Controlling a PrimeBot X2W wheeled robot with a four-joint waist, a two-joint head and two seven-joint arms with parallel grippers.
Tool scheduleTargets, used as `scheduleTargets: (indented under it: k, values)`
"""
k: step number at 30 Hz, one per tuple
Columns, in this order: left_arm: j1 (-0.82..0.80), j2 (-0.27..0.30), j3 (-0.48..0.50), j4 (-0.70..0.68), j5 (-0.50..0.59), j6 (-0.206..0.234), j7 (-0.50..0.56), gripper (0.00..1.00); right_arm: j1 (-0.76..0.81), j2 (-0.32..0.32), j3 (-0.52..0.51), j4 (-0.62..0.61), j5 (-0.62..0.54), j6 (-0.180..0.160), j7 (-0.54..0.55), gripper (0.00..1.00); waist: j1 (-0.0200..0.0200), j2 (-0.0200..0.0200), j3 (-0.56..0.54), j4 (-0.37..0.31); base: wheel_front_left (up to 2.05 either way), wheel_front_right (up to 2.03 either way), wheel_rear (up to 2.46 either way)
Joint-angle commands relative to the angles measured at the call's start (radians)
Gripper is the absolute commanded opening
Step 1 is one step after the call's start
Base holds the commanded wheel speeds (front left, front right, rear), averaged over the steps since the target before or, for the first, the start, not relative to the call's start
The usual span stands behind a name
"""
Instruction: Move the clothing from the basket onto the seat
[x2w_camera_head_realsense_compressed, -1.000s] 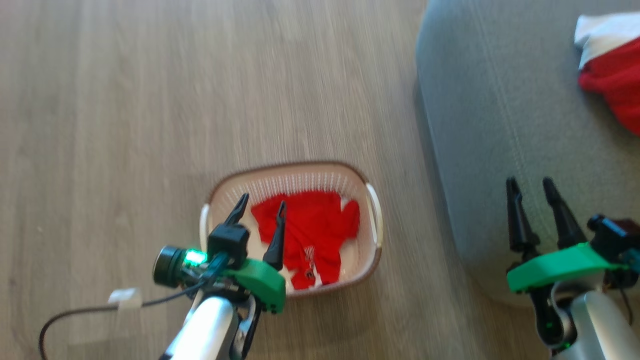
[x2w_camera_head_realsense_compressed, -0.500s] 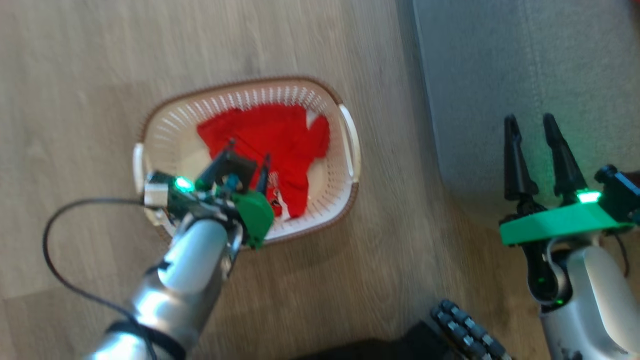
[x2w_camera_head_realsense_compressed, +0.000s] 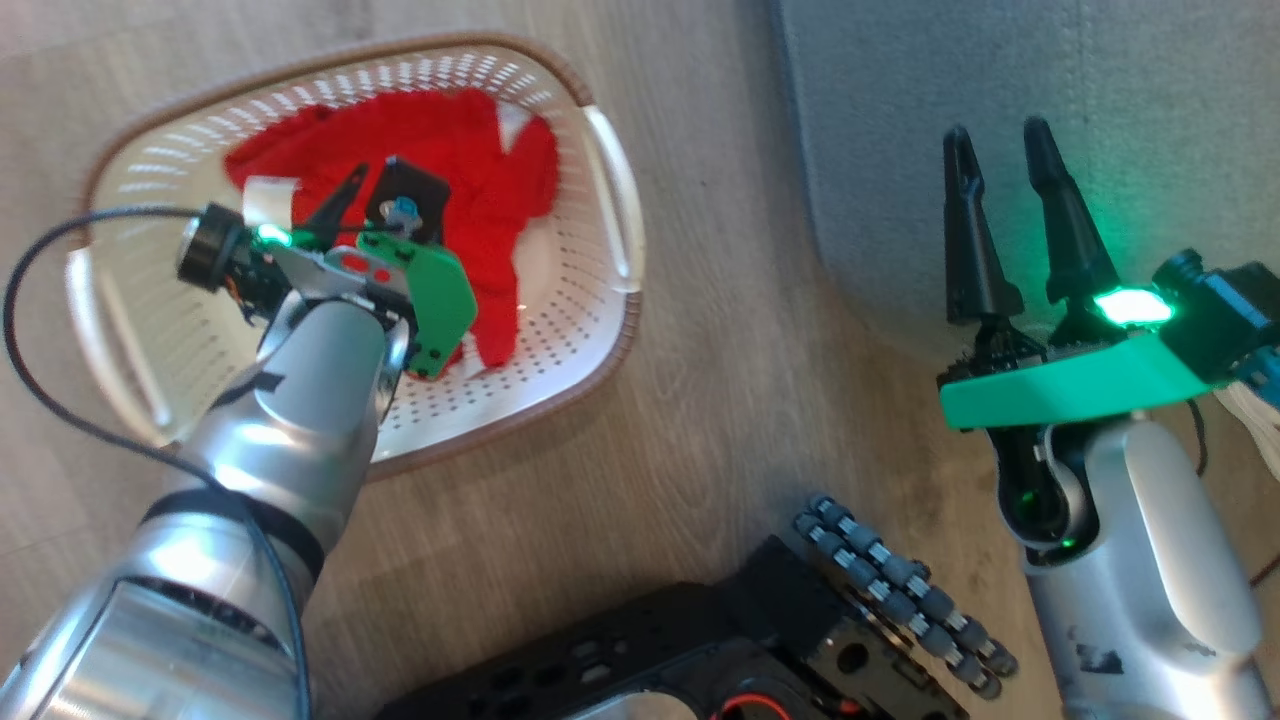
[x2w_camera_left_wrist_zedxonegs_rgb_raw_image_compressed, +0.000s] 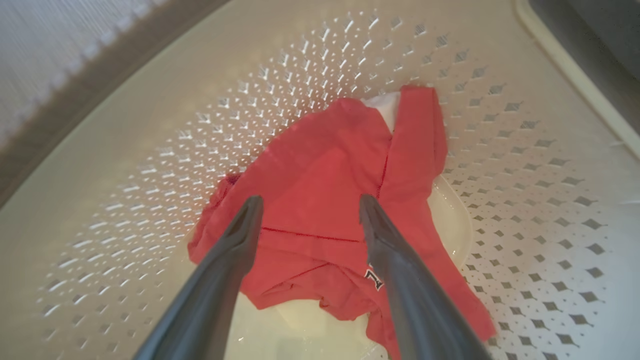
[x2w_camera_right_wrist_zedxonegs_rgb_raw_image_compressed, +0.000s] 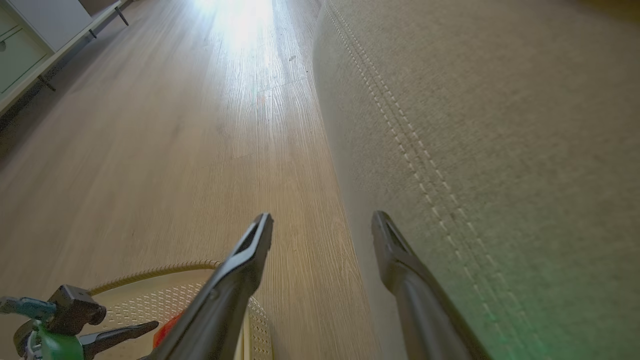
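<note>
The cream-white basket (x2w_camera_head_realsense_compressed: 604, 372) stands on the wooden floor, left of the grey seat (x2w_camera_head_realsense_compressed: 1100, 80). Red clothing (x2w_camera_head_realsense_compressed: 480, 170) with a bit of white trim lies crumpled on the basket's floor. My left gripper (x2w_camera_head_realsense_compressed: 372, 190) reaches down inside the basket. In the left wrist view it (x2w_camera_left_wrist_zedxonegs_rgb_raw_image_compressed: 310, 200) is open, its two fingers spread just above the clothing (x2w_camera_left_wrist_zedxonegs_rgb_raw_image_compressed: 320, 165) with nothing between them, and the perforated basket wall (x2w_camera_left_wrist_zedxonegs_rgb_raw_image_compressed: 525, 200) curves around. My right gripper (x2w_camera_head_realsense_compressed: 997, 135) stands open and empty at the seat's front edge, which the right wrist view (x2w_camera_right_wrist_zedxonegs_rgb_raw_image_compressed: 322, 217) shows beside the stitched seat (x2w_camera_right_wrist_zedxonegs_rgb_raw_image_compressed: 500, 125).
My black base with a roller wheel (x2w_camera_head_realsense_compressed: 900, 600) sits close below the basket. A black cable (x2w_camera_head_realsense_compressed: 50, 330) loops from my left wrist over the basket's left side. A white cabinet (x2w_camera_right_wrist_zedxonegs_rgb_raw_image_compressed: 30, 45) stands far off across the wooden floor (x2w_camera_right_wrist_zedxonegs_rgb_raw_image_compressed: 200, 125).
The head camera has tipped down, so the whole picture shifted. My left gripper has gone lower into the basket, close over the red clothing. The right gripper stays open by the seat.
</note>
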Motion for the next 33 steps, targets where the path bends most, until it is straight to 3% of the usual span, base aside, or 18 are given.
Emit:
scheduleTargets:
  k: [1,15,33]
  values:
    - [-0.003,0.007,0.001,0.007,0.006,0.0,0.03,1.0,0.025,0.009,0.022,-0.037,0.021,0.007,-0.009,1.0,-0.0002,0.0001,0.039,-0.043,0.0,0.0,0.0]
    - [-0.06,0.042,-0.06,0.036,0.04,0.01,0.207,1.0,0.054,0.026,0.012,-0.121,0.003,0.007,-0.009,1.0,-0.0002,0.0001,0.09,-0.054,0.0,0.0,0.0]
    - [-0.106,0.051,-0.094,0.037,0.037,0.052,0.295,1.0,0.045,0.029,0.02,-0.136,-0.028,0.007,-0.009,1.0,-0.0002,0.0001,0.156,-0.011,0.0,0.0,0.0]
